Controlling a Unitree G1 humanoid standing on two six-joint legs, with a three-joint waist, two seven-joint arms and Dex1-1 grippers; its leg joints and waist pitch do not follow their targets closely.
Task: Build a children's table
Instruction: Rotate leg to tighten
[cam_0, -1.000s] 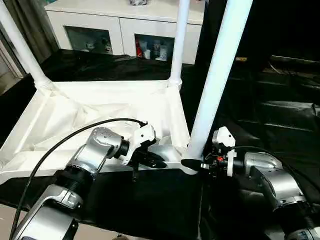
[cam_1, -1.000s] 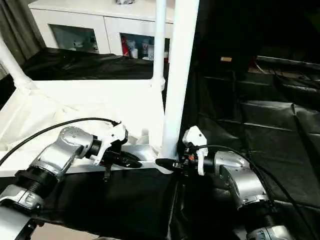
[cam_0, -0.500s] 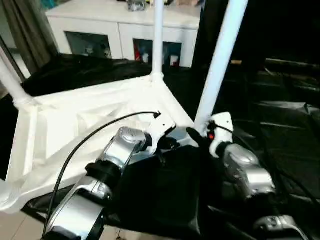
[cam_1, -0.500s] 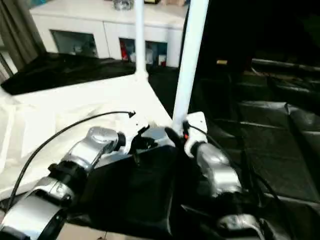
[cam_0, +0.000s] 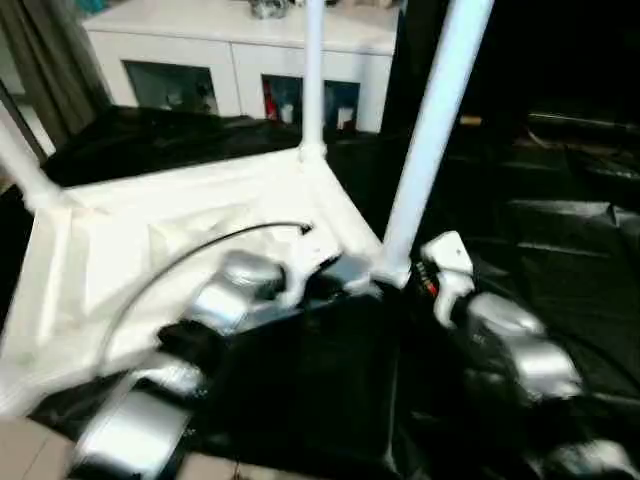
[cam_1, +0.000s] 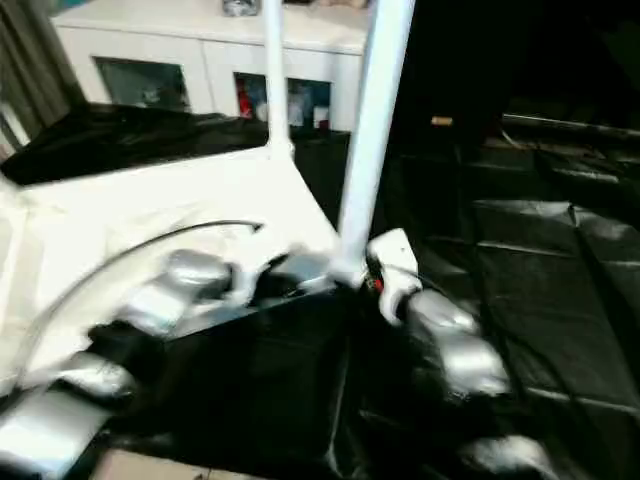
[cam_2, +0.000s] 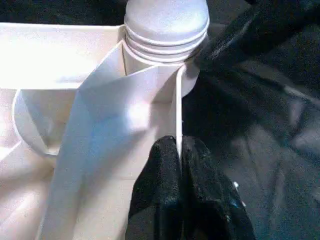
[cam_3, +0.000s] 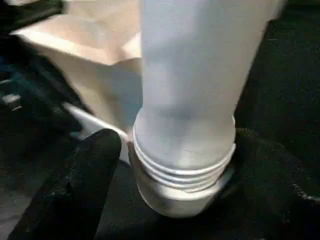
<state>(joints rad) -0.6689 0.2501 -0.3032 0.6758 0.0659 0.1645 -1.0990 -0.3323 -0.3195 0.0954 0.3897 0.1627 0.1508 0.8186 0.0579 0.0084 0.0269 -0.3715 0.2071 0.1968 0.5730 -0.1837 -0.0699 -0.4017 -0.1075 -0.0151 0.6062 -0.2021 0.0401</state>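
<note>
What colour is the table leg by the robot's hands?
White; the leg shows best in the right wrist view.

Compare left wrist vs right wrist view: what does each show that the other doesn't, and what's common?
Left wrist only: the left gripper, shut on a thin upright rib of the white plastic table top.

Right wrist only: the right gripper's black fingers standing apart on either side of the leg's base, with exposed thread rings above the corner socket.

Both: the round white table leg seated in that socket, over black sheeting.
</note>
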